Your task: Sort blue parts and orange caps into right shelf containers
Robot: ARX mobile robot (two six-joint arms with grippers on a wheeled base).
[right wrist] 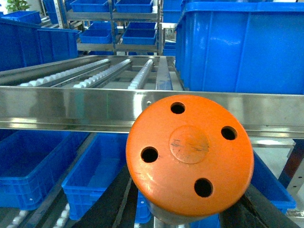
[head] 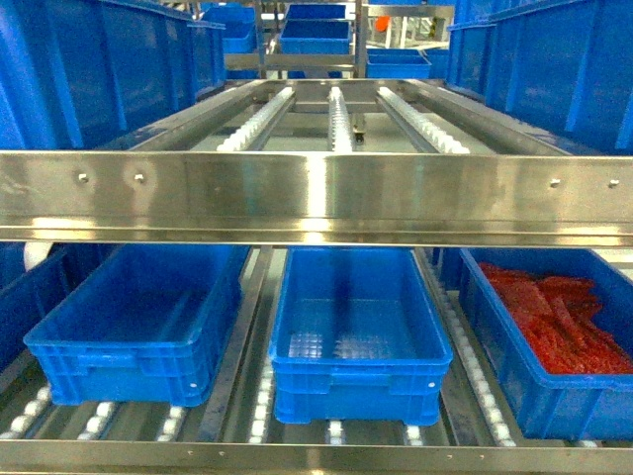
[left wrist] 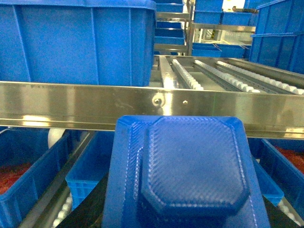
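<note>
Left gripper [left wrist: 183,209] carries a textured blue octagonal plastic part [left wrist: 190,166]; right gripper [right wrist: 187,213] carries a round orange four-holed cap [right wrist: 189,154]. Bright blue ribbed-rim plastic crates [head: 356,336] sit below, beyond both grippers; finger grip cannot be judged.

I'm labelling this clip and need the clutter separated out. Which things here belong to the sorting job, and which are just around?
Part of the job:
- blue part, close in the left wrist view
- orange cap, close in the right wrist view
- empty middle crate on the lower shelf
- empty left crate

Just around:
- crate of red pieces on the right
- steel rail
- roller tracks on the upper shelf
</note>
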